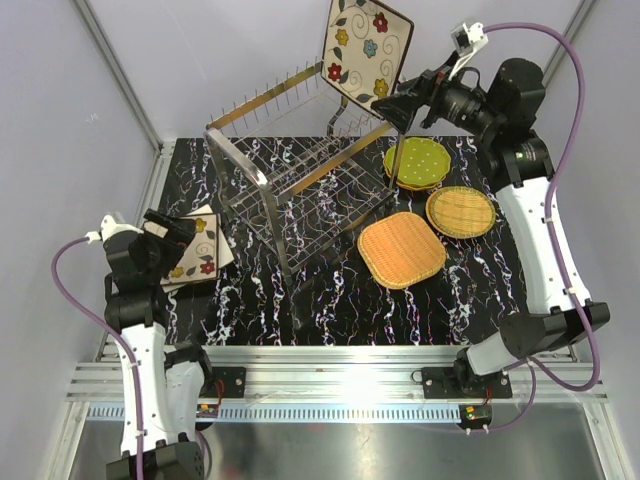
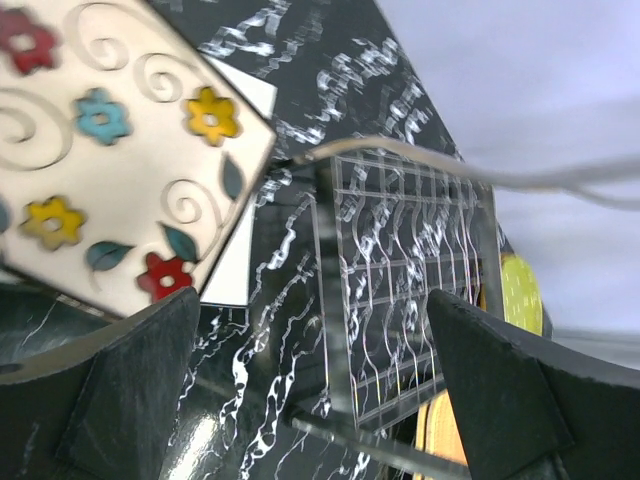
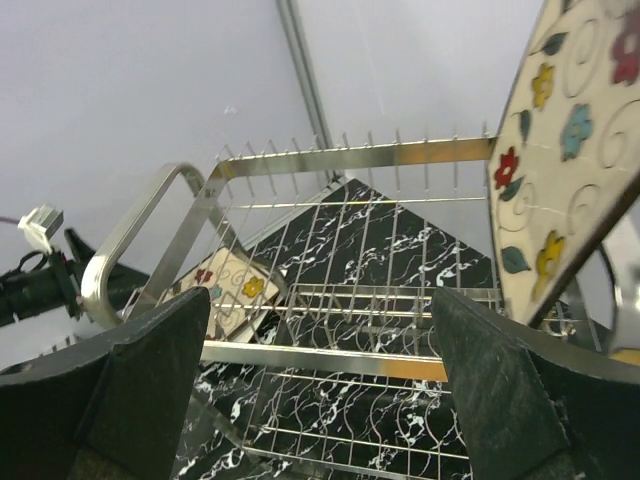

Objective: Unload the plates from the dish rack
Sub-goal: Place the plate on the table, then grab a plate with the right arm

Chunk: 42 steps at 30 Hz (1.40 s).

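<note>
Standing in the middle of the black table [image 1: 330, 310] is the shiny wire dish rack [image 1: 290, 190]. One flower plate [image 1: 365, 50] is up at the rack's far right end, tilted on its edge with its flowers facing the near side. The right gripper [image 1: 403, 107] is right beside the low edge of that plate. Its two fingers [image 3: 520, 390] are spread wide apart and nothing is between them, but I cannot tell if one of them touches the plate. A second flower plate [image 1: 205, 250] lies flat near the left edge of the table, on top of a white plate [image 2: 245, 240]. The left gripper [image 1: 180, 240] hangs over that pile, and its fingers [image 2: 120, 390] are spread wide with nothing in them. Three more plates lie flat on the right side of the table, beside the rack. A green dotted plate [image 1: 418, 160] is nearest the far edge, a round woven plate [image 1: 460, 211] is just in front of it, and a squarish woven plate [image 1: 400, 249] is closer to the middle.
</note>
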Each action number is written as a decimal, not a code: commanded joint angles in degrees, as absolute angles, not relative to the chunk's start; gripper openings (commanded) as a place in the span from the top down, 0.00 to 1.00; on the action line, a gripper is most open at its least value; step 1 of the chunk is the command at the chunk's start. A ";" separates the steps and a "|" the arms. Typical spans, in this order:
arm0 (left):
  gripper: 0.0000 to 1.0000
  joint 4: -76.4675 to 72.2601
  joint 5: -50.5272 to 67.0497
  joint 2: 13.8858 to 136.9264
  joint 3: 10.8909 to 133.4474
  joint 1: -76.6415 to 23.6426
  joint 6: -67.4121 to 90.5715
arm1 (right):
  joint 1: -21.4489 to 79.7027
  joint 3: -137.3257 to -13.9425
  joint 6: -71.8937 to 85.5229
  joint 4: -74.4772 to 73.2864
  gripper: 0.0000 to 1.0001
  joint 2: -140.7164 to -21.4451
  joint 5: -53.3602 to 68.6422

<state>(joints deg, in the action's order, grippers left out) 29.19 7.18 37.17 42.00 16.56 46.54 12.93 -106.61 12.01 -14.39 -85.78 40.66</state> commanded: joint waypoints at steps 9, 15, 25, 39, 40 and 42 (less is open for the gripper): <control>0.01 22.94 19.68 35.33 50.44 16.26 34.46 | 7.83 -124.18 20.99 -26.71 0.00 -93.34 29.18; 0.01 23.64 20.04 35.33 52.12 15.91 33.49 | 6.94 -126.91 26.54 -26.11 0.00 -96.76 30.05; 0.01 23.82 21.44 34.80 52.38 16.00 33.22 | 6.94 -134.38 24.09 -25.58 0.02 -104.76 29.79; 0.01 22.68 22.41 35.77 52.73 15.91 33.75 | 7.47 -140.89 15.04 -23.38 0.22 -112.06 31.47; 0.01 22.50 22.59 35.86 52.73 15.91 33.84 | 7.91 -141.06 14.33 -23.38 0.25 -112.58 31.46; 0.01 22.33 22.68 35.86 52.82 15.91 33.84 | 8.26 -141.50 12.58 -23.20 0.26 -112.68 30.59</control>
